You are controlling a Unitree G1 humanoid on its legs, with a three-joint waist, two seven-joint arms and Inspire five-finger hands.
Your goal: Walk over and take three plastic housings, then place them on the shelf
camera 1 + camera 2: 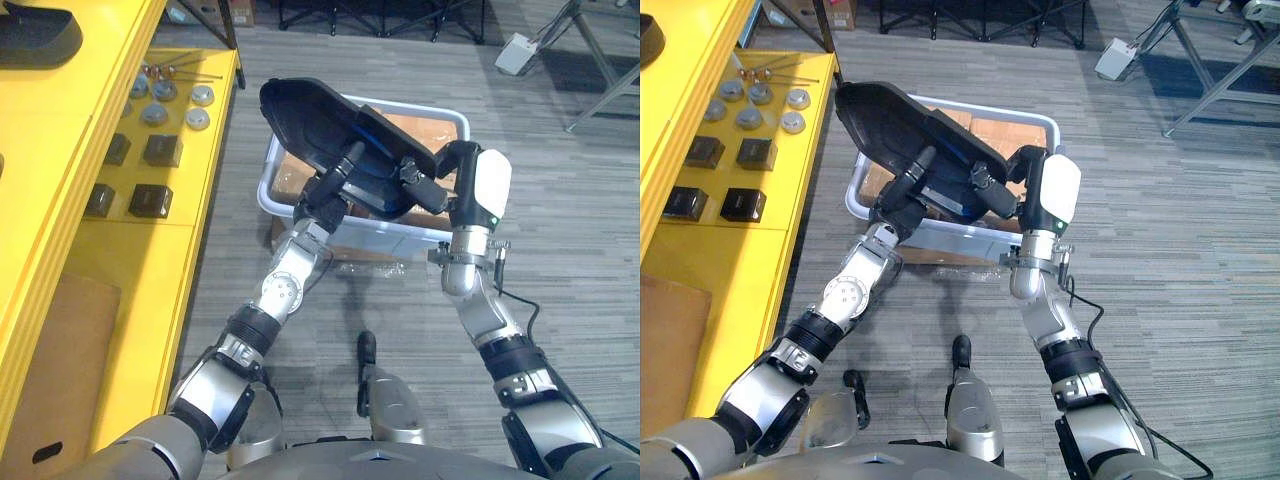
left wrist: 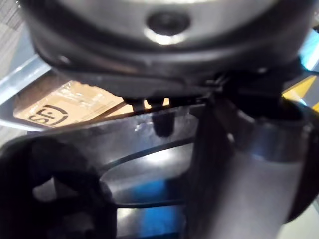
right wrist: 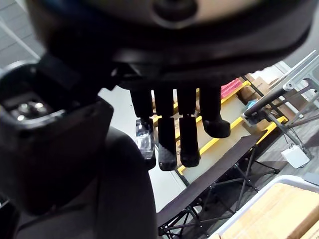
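A large black plastic housing [image 1: 330,130] hangs tilted above the white bin [image 1: 452,123], held by my right hand alone. My left hand [image 1: 335,188] is open underneath it on the left, fingers spread at its ribbed inner side [image 2: 149,164]. My right hand [image 1: 428,186] holds its right end. The thumb side presses against the housing's smooth wall [image 3: 119,194], and the fingers [image 3: 179,134] reach past its edge. The housing's blue-tinted inside [image 1: 960,190] faces me. On the yellow shelf's top level at the upper left lies another black housing [image 1: 35,35].
The bin holds brown cardboard [image 1: 420,125] and stands on the grey carpet. The yellow shelf [image 1: 190,215] runs along my left, bearing small black blocks [image 1: 150,200] and round metal parts [image 1: 155,112]. Black stands and a white box [image 1: 520,52] are at the back.
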